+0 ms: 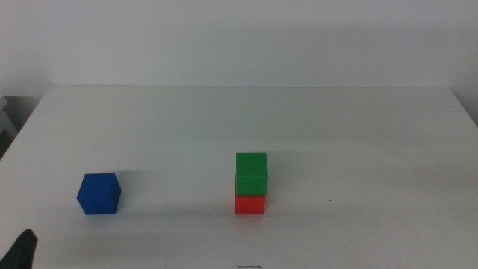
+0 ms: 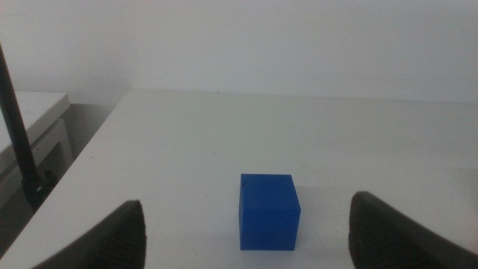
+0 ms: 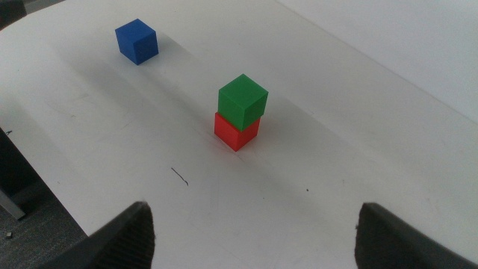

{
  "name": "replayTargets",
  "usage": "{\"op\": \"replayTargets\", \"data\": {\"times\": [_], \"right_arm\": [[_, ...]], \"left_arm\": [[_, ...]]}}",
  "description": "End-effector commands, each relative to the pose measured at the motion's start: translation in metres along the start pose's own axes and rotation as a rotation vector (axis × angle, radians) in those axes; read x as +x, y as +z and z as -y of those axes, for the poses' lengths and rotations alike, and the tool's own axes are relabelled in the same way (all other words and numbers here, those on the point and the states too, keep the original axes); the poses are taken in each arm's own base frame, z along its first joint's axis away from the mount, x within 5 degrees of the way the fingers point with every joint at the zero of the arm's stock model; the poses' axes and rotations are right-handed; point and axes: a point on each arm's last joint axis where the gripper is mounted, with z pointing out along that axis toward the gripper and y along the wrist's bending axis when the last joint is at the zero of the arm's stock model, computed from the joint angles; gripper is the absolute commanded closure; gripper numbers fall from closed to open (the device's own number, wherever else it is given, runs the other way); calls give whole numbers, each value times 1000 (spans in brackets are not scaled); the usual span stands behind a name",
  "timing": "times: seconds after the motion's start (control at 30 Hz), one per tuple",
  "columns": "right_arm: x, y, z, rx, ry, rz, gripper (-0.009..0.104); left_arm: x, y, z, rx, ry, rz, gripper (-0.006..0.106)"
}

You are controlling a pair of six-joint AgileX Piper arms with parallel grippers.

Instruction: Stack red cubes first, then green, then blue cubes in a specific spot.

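The green cube [image 1: 252, 172] sits on top of the red cube [image 1: 250, 204] near the table's middle front, turned slightly askew on it. In the right wrist view the green cube [image 3: 243, 101] and red cube [image 3: 234, 133] lie well ahead of my right gripper [image 3: 254, 208], which is open and holds nothing. The blue cube [image 1: 98, 193] stands alone at the front left. My left gripper [image 2: 246, 200] is open well short of and above the blue cube [image 2: 269, 211], its jaws wide apart. Only a dark tip of the left gripper [image 1: 22, 250] shows in the middle view.
The white table [image 1: 358, 119] ends at a pale wall behind. A dark thin pole [image 2: 19, 138] and a lower grey surface stand off the table's left edge. A small dark mark [image 3: 179, 176] lies on the table in front of the stack.
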Motion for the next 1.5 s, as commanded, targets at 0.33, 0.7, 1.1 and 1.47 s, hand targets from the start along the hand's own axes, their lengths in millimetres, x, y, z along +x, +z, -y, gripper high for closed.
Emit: {"op": "replayTargets", "data": {"times": [0.33,0.7,1.1,1.47], "right_arm": [[-11,-4,3,28,-14,82,1],[-11,-4,3,28,-14,82,1],[-11,-4,3,28,-14,82,1],[-11,-4,3,28,-14,82,1]], "left_arm": [[-104,23,-3,-126,77,-191,8],[-158,90,-1,-82,-22,-793,8],[-118,178,16,29,-116,-1004,8],[-98,227,28,13,-76,-978,8]]}}
